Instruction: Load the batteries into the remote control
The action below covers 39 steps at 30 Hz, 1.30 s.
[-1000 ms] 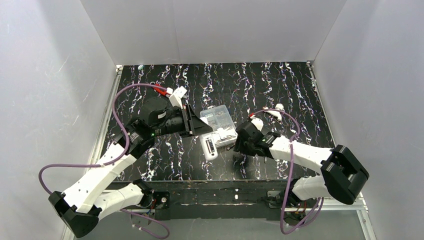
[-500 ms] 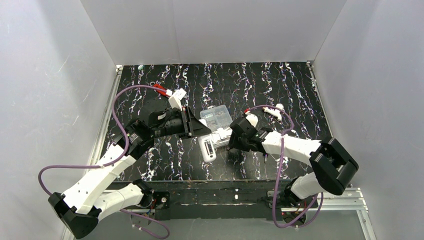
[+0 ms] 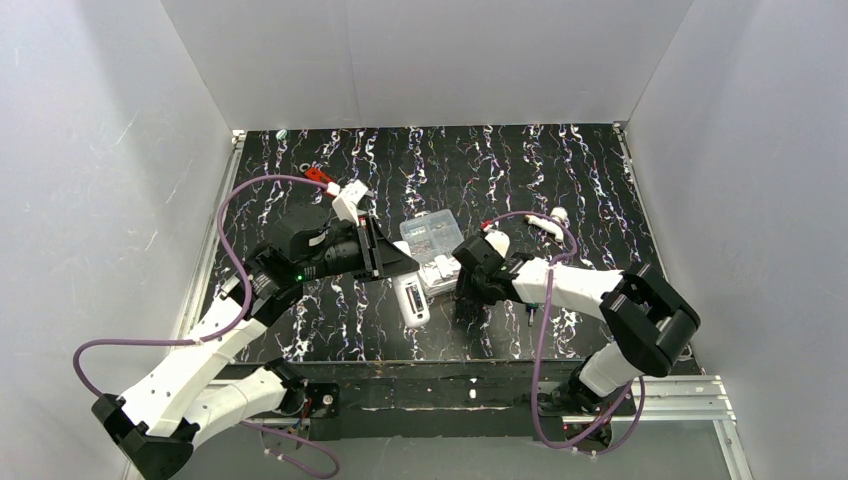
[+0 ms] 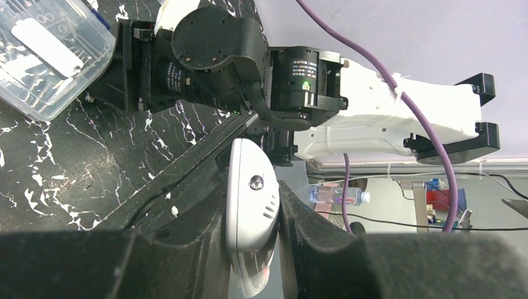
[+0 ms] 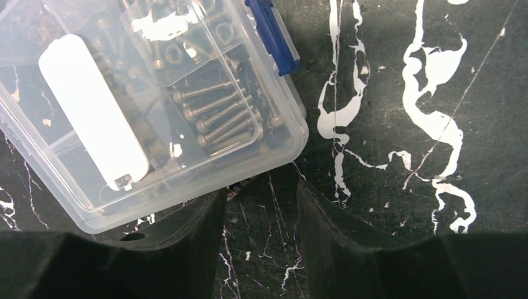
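The remote control (image 3: 411,299) is a slim white handset at the table's middle. My left gripper (image 3: 404,270) is shut on one end of it. In the left wrist view the remote control (image 4: 250,215) stands edge-on, squeezed between both black fingers of the left gripper (image 4: 251,187). My right gripper (image 3: 461,284) is open, low over the table at the corner of the clear box (image 3: 434,243). In the right wrist view the right gripper (image 5: 258,215) has only bare tabletop between its fingers. No batteries are plainly visible; a small dark thing (image 5: 241,186) peeks out under the box's corner.
The clear box (image 5: 187,81) holds screws and small parts, has a blue latch (image 5: 270,28), and a flat white oblong piece (image 5: 93,112) lies on it. The right arm (image 4: 249,62) shows close behind the remote in the left wrist view. White walls enclose the table.
My right gripper has moved left, up to the clear box's corner. My left gripper and the remote have shifted slightly left and toward the near edge.
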Motion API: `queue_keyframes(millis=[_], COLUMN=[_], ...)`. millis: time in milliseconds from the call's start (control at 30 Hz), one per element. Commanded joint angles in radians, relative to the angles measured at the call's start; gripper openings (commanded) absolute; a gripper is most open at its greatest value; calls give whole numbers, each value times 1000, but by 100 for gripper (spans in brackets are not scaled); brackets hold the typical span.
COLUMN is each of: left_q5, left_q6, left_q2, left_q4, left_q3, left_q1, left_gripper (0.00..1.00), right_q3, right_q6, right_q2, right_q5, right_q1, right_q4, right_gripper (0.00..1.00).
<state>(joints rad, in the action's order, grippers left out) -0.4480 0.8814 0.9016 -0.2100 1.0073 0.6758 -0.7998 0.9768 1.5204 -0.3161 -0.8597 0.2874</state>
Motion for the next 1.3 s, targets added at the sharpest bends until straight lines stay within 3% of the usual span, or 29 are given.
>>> queue_keyframes(millis=[0,300,667,1000,1267], left_q5=[-21,-23,-15,-24,-26], left_q6=[-12,-9,-21,-9,-7], left_q2=[-17,-36,-45,-21,-21], left_q4=[-41,-49,-28,-50,-51], left_q3=[1,-11,-14,-14,-13], left_q1=[-10,-12,-15,-15,-17], left_gripper=[0,0,0,0,0], right_q3=[-64,-126,-72,-33,-48], right_q6=[4,-9,-17,-63,-52], right_q2=[26,103,90,5,21], right_q5=[-49,-88,-60,-44,24], right_q1=[-3,-2,-10,-15,-24], right_q4=[-21,57,88,98,93], right_gripper=[53,51,37,45,42])
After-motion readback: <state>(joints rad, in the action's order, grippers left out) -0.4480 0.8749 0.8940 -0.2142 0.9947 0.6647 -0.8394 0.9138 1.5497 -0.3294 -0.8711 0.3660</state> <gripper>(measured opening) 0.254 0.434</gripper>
